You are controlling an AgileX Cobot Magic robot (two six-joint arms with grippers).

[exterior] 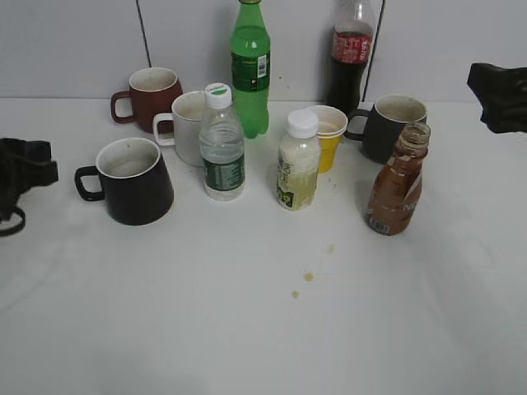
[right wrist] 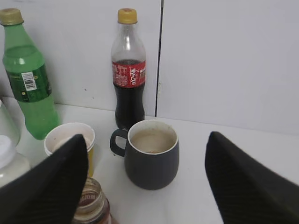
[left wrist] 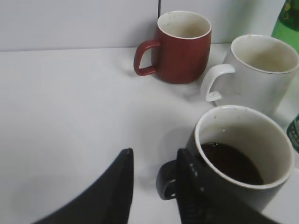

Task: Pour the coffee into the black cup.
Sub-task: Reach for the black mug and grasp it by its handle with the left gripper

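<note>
We see a white table (exterior: 247, 329) carrying a crowd of bottles and mugs, with a few small brownish drips (exterior: 307, 277) on its near middle. At the back stand the tall cola bottle (exterior: 352, 49) and a green soda bottle (exterior: 249, 70). In front of these sit a clear water bottle (exterior: 222, 144) and a small pale milky bottle (exterior: 298, 162) with a white cap.

The coffee bottle (exterior: 398, 181) stands upright on the right side, uncapped, brown liquid inside, just in front of the dark grey mug (exterior: 389, 125). The black cup (exterior: 132, 179) rests at the left, well apart from it; the left wrist view shows dark liquid pooled in its whitish interior. Behind it are a maroon mug (exterior: 151, 97) and a white mug (exterior: 188, 125). A small yellow paper cup (exterior: 328, 136) sits near the milky bottle.

The left gripper (left wrist: 154, 186) hovers by the black cup's handle, fingers spread and holding nothing. The right gripper (right wrist: 147, 186) hangs well to the right of the coffee bottle, jaws wide apart and empty.
</note>
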